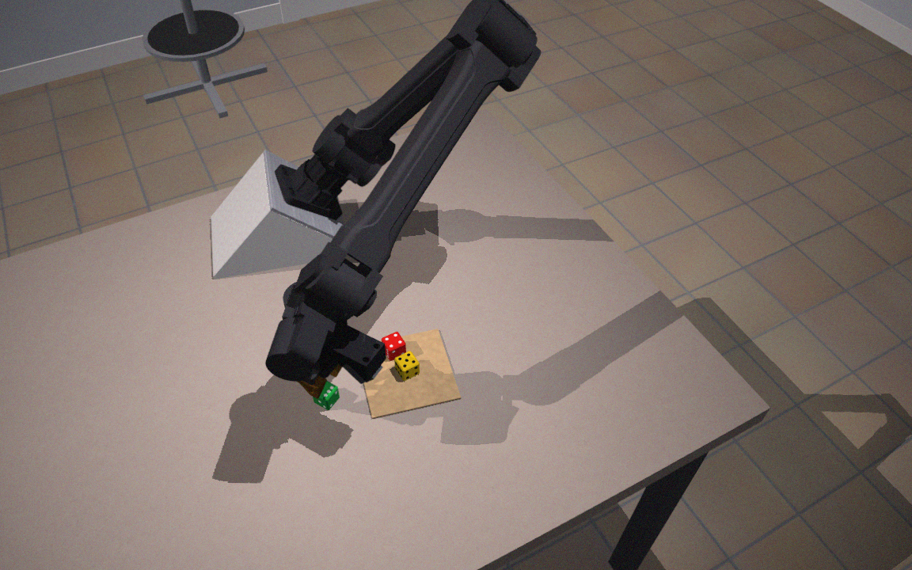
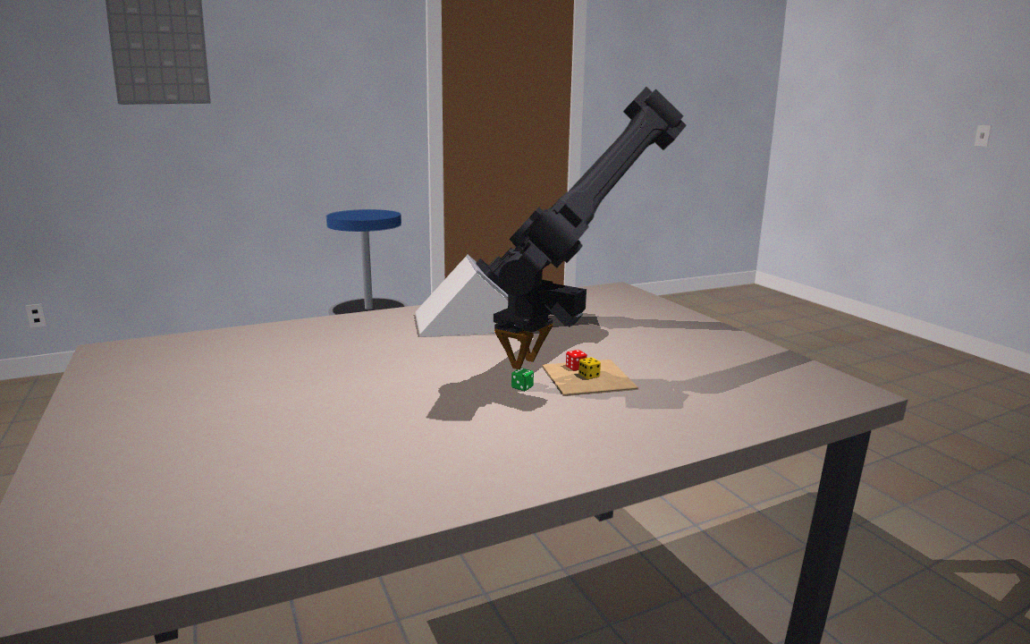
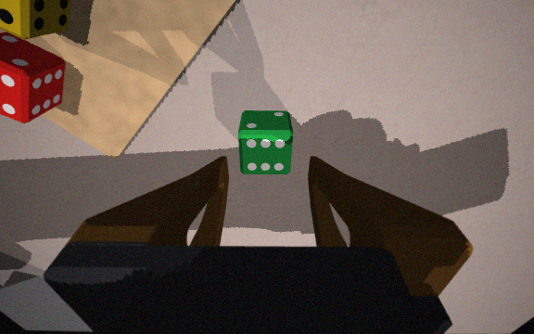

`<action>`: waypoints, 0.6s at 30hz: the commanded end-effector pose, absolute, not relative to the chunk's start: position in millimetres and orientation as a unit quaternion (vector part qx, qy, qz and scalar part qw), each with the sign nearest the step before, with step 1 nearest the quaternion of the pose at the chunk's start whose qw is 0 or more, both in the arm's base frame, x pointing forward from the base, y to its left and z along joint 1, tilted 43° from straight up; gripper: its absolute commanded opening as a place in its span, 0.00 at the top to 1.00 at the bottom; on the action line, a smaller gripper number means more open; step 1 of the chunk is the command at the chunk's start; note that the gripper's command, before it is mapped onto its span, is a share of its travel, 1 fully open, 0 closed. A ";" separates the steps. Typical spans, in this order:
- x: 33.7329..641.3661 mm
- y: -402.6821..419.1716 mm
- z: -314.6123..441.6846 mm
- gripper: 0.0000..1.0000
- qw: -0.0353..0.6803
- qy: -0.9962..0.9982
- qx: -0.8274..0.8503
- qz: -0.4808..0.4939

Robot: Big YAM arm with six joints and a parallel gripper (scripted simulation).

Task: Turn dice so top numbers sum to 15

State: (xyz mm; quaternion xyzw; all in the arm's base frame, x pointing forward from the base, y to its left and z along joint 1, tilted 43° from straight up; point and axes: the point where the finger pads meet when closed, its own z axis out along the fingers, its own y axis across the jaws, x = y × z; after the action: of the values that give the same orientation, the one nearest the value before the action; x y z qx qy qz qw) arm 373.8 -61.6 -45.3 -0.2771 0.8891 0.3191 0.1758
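Gripper (image 1: 327, 382) (image 2: 522, 361) (image 3: 268, 166) released, parted; green die (image 1: 327, 396) (image 2: 522, 379) (image 3: 265, 150) ahead at twelve o'clock — likely light, rigid (perhaps slippery) — best pinched by opposite side faces.

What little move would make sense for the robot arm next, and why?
Probably ease the jaws down and slightly forward, so that they straddle the green die. In the wrist view it sits ahead of them, lined up with their gap, which looks wider than the die. It is also off the mat, where it must end up.
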 end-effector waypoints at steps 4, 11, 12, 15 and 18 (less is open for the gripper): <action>377.9 -56.1 -50.4 0.55 0.174 0.889 -0.275 0.323; 376.4 -55.2 -50.7 0.55 0.172 0.889 -0.274 0.324; 376.4 -55.2 -50.7 0.55 0.172 0.889 -0.274 0.324; 376.4 -55.2 -50.7 0.55 0.172 0.889 -0.274 0.324; 376.4 -55.2 -50.7 0.55 0.172 0.889 -0.274 0.324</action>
State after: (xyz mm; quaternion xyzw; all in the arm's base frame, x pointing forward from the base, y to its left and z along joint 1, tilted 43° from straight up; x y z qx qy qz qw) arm 373.9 -60.6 -46.2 -0.2754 0.8897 0.3193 0.1751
